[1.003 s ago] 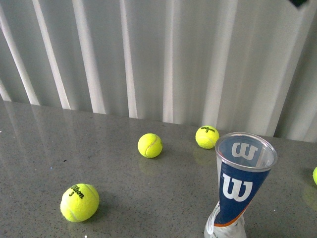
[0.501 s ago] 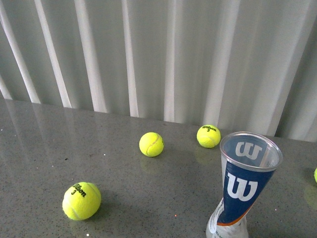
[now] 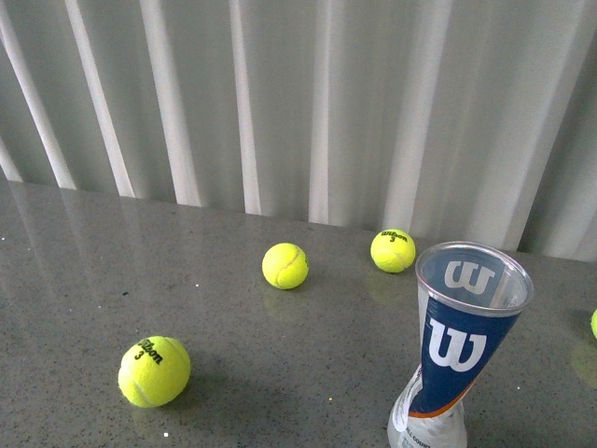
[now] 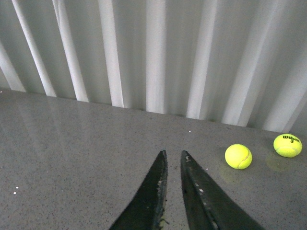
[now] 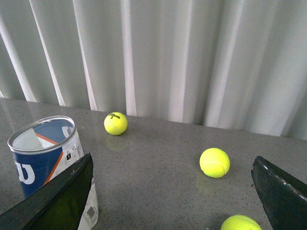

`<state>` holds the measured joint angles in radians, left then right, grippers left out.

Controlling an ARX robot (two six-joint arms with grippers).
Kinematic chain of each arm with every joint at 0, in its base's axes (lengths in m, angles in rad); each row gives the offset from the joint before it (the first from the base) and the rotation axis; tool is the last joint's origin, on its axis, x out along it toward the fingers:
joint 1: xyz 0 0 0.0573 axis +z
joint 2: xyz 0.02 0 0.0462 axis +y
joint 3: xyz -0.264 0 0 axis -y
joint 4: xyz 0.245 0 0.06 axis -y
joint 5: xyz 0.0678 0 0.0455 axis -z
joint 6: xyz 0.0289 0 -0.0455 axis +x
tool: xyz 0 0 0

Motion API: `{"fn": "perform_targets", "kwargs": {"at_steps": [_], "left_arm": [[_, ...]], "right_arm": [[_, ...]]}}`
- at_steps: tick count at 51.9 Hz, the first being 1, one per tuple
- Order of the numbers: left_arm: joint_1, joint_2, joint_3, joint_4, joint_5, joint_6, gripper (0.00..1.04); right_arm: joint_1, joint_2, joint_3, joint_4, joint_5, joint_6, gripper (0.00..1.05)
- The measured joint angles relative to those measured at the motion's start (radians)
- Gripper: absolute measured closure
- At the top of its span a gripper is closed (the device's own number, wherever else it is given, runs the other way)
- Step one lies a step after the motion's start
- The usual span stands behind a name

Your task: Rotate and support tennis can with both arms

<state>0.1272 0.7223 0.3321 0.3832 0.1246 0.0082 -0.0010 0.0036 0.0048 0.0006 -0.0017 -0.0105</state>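
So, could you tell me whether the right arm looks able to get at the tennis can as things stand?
Probably yes: the right gripper is open wide, the tennis can stands upright beside one of its fingers, and nothing lies between them.

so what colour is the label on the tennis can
Blue with a white W and an orange edge on the tennis can; front view shows it best.

Front view high, facing curtain (image 3: 308,103); wrist views lower, same direction, sharing tabletop (image 3: 280,373).
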Motion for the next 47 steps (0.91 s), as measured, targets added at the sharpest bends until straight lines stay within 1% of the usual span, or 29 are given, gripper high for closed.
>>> {"fn": "perform_targets", "kwargs": {"at_steps": [3,10,11,13,17,28,47], "left_arm": [[-0.010,-0.025,-0.031,0.007,-0.014,-0.008,1.01],[-0.031,-0.077,-0.096,0.017,-0.037,-0.010,1.01],[-0.047,-0.090,-0.110,0.017,-0.048,-0.010,1.01],[-0.093,-0.113,-0.132,0.017,-0.109,-0.010,1.01],[-0.123,-0.156,-0.168,0.016,-0.119,-0.010,1.01],[-0.128,-0.236,-0.225,-0.006,-0.125,-0.010,1.01],[-0.128,-0.398,-0.290,-0.102,-0.125,-0.010,1.01]], "right_arm": [[0.000,0.000,0.000,0.000,-0.001,0.000,0.07],[0.000,0.000,0.000,0.000,0.000,0.000,0.07],[0.000,0.000,0.000,0.000,0.000,0.000,0.07],[0.000,0.000,0.000,0.000,0.000,0.000,0.07],[0.000,0.000,0.000,0.000,-0.001,0.000,0.07],[0.000,0.000,0.000,0.000,0.000,0.000,0.07],[0.000,0.000,0.000,0.000,0.000,0.000,0.07]]}}
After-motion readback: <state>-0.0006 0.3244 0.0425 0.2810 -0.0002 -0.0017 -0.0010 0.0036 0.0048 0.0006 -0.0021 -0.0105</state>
